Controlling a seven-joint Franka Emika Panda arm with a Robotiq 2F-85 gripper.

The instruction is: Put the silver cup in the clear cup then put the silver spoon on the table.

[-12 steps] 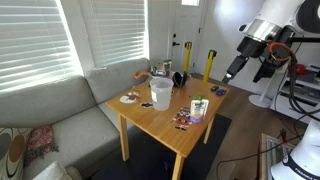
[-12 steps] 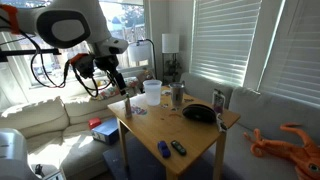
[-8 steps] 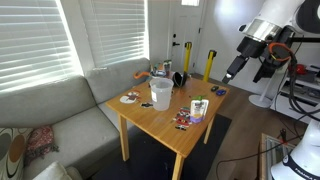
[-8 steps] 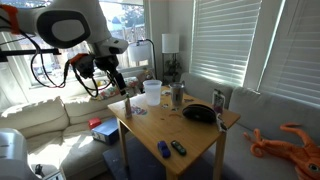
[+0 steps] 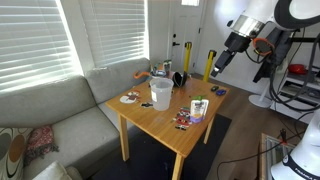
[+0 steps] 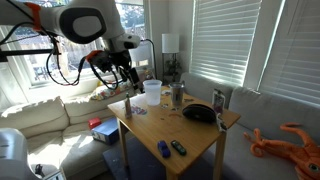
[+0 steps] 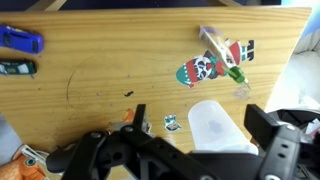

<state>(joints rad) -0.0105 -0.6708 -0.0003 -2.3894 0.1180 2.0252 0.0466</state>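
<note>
Silver cup [image 6: 177, 96], small, grey and shiny, stands upright on the counter [image 6: 192, 136] just beside the taller whitish clear cup [image 6: 152, 92]. In the wrist view the fingers [image 7: 283, 140] are spread apart, empty, high over the counter. The arm [image 6: 88, 22] bends downward near the counter's edge.

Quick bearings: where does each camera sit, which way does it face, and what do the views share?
In an exterior view, camera off a table corner, facing sofa and blinds; arm and gripper upper right.
In an exterior view, camera off another table corner, facing sofa and blinds; arm upper left.
Wrist view: above, looking down on the table; open fingers along the bottom.
All three show the clear cup.
</note>
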